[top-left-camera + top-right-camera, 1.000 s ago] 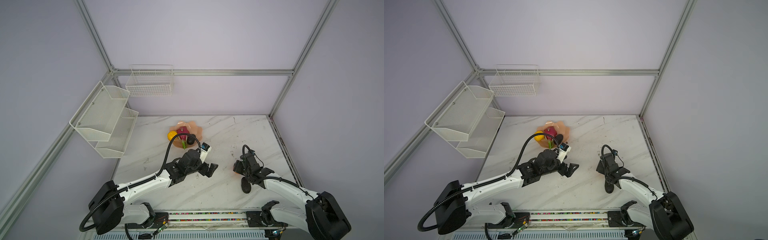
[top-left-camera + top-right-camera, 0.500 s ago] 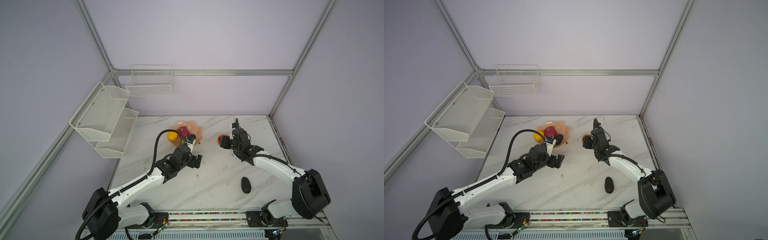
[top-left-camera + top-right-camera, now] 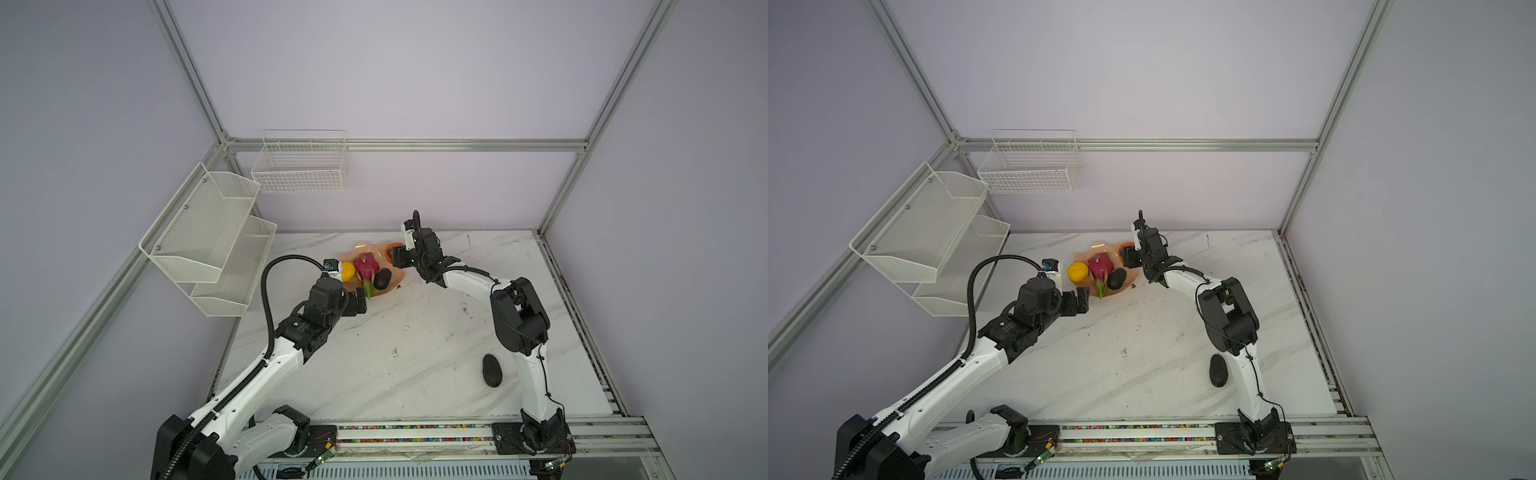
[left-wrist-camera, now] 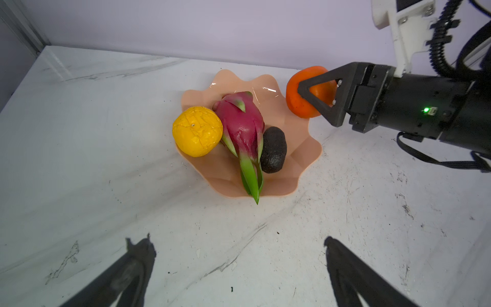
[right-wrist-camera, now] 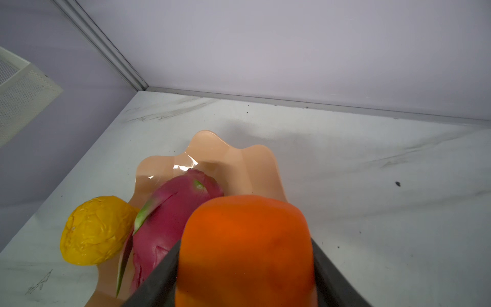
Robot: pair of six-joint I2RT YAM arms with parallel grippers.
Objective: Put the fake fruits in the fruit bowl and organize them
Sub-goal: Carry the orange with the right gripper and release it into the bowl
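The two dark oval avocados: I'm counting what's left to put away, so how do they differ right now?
The dark oval bowl avocado lies inside the scalloped peach-pink bowl; the dark oval table avocado lies on the white marble table, far from it. The bowl avocado rests against the magenta dragon fruit; the table avocado lies alone. Both are blackish, rough-skinned and ungripped.
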